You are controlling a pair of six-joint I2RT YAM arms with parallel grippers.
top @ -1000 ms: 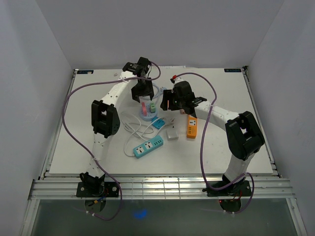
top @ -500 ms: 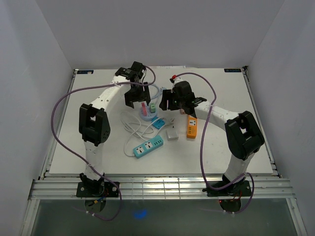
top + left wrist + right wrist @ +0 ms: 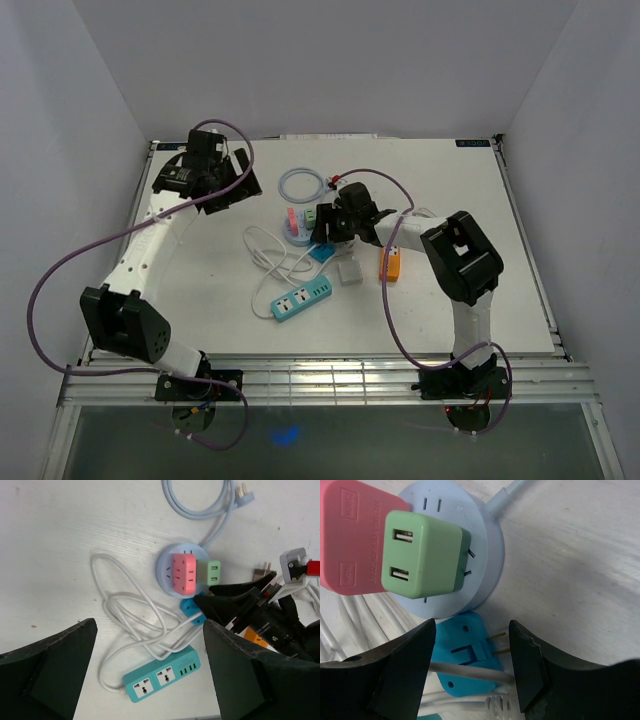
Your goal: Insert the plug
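Note:
The blue flat plug (image 3: 470,655) on a white cable lies on the table beside the round pale-blue socket hub (image 3: 480,545), prongs pointing away from it. My right gripper (image 3: 472,665) is open, one finger on each side of the plug with narrow gaps showing. In the top view the right gripper (image 3: 322,232) hovers over the plug (image 3: 322,250) next to the hub (image 3: 298,236). A pink adapter (image 3: 350,540) and a green adapter (image 3: 422,552) sit in the hub. My left gripper (image 3: 232,182) is open and empty at the back left, away from the hub (image 3: 165,562).
A teal power strip (image 3: 302,299) lies near the front, its white cable (image 3: 270,255) looped to the left. An orange strip (image 3: 390,262) and a small grey adapter (image 3: 349,273) lie by the right arm. The hub's pale-blue cable (image 3: 300,185) coils behind it.
The left arm has swung from above the hub to the back left, its jaws opening wide. The right gripper has shifted left, over the blue plug.

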